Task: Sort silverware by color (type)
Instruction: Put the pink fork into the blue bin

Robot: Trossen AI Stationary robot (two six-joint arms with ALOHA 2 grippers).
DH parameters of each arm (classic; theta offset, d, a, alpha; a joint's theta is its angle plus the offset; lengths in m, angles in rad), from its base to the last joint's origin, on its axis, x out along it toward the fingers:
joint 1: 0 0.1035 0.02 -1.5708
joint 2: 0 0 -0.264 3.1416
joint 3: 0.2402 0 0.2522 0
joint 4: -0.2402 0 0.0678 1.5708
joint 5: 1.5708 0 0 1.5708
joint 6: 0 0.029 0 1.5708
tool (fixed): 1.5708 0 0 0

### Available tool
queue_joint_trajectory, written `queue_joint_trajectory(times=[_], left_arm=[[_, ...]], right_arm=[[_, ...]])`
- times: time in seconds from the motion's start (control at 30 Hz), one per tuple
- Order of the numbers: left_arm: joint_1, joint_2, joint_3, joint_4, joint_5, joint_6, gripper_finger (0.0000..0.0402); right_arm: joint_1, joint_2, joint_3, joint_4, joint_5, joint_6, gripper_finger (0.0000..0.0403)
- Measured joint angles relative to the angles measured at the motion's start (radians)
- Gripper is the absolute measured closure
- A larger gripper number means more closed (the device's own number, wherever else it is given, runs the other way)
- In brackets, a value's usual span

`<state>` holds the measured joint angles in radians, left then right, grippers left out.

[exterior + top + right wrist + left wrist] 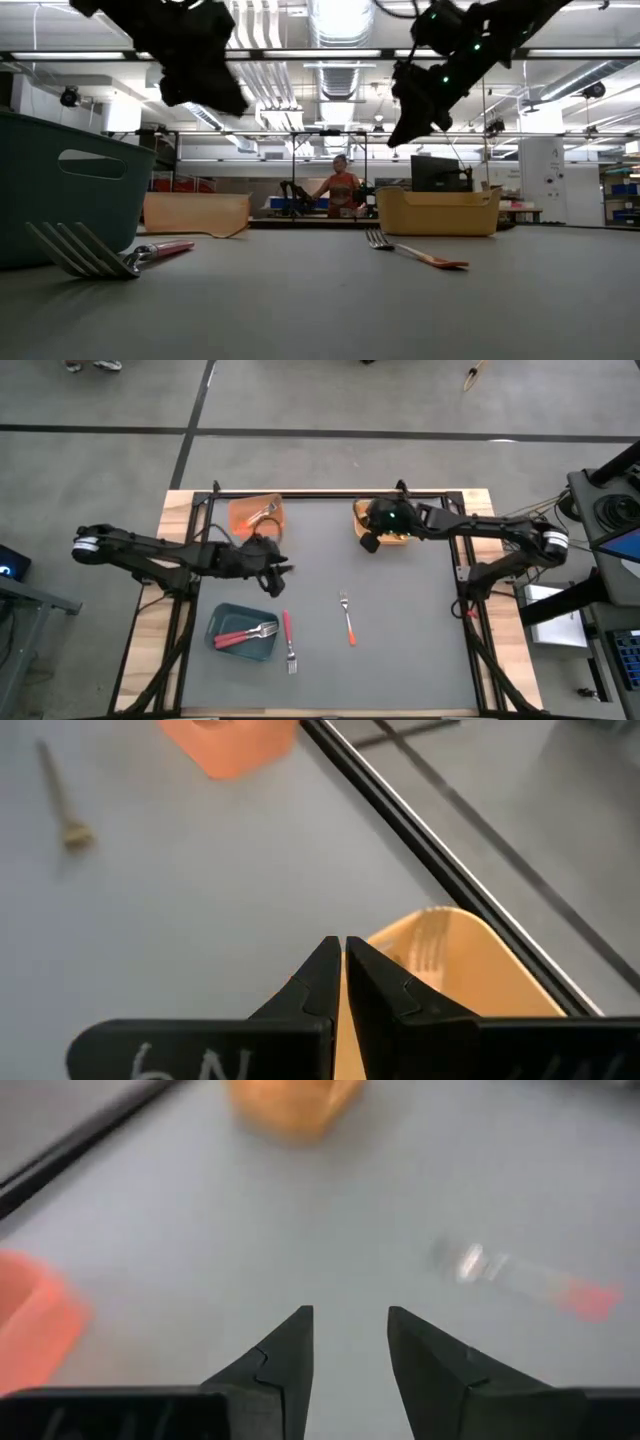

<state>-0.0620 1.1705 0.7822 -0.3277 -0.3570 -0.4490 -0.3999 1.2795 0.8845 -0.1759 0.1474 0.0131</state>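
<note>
1. I see the counter (400, 610) covered with a dark grey mat, edged by pale wood and a black frame; around it is a grey floor crossed by dark lines.
2. From the low view the room behind is a big workshop with ceiling ducts and shelving; a person (340, 185) stands far off behind the counter.
3. Three bins sit on the mat: an orange bin (240, 510) at the far left, a yellow-orange bin (358, 512) at the far right, a teal bin (222, 618) near the front left.
4. My left gripper (276, 572) hangs above the mat just in front of the orange bin; its fingers (285, 1360) are spread, with nothing between them.
5. My right gripper (370, 544) hovers at the near edge of the yellow-orange bin; its fingers (320, 975) are pressed together, pinching nothing that I can see.
6. A red-handled fork (288, 640) lies on the mat just right of the teal bin, in front of the left fingers and apart from them.
7. An orange-handled fork (347, 618) lies near the middle of the mat, well apart from both grippers.
8. More red-handled forks (242, 635) rest in the teal bin; a fork (262, 513) lies in the orange bin.
</note>
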Motion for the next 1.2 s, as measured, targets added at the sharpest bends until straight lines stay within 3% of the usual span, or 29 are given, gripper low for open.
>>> queue_joint_trajectory(times=[0.13, 0.3, 0.5, 0.6, 0.8, 1.03, 1.2], left_arm=[[0.000, 0.082, 0.110, -0.322, 0.000, 0.088, 0.0290], [0.001, 0.190, 0.182, -0.480, 0.001, 0.188, 0.0290], [0.001, 0.268, 0.212, -0.516, 0.036, 0.208, 0.0290], [-0.001, 0.289, 0.222, -0.493, 0.044, 0.180, 0.0290], [-0.005, 0.327, 0.240, -0.416, 0.081, 0.013, 0.0290], [-0.069, 0.329, 0.240, -0.411, 0.206, -0.267, 0.0290], [-0.173, 0.329, 0.240, -0.314, 0.251, -0.290, 0.0290]], right_arm=[[0.039, -0.064, -0.055, 0.047, 0.001, 0.020, 0.0390], [0.085, -0.104, -0.101, 0.059, 0.002, 0.081, 0.0390], [0.172, -0.101, -0.117, 0.058, -0.003, 0.192, 0.0390], [0.215, -0.100, -0.117, 0.059, -0.058, 0.227, 0.0390], [0.274, -0.099, -0.116, 0.060, -0.080, 0.321, 0.0390], [0.312, -0.087, -0.116, 0.054, -0.132, 0.375, 0.0390], [0.347, -0.087, -0.116, 0.053, -0.131, 0.382, 0.0390]])
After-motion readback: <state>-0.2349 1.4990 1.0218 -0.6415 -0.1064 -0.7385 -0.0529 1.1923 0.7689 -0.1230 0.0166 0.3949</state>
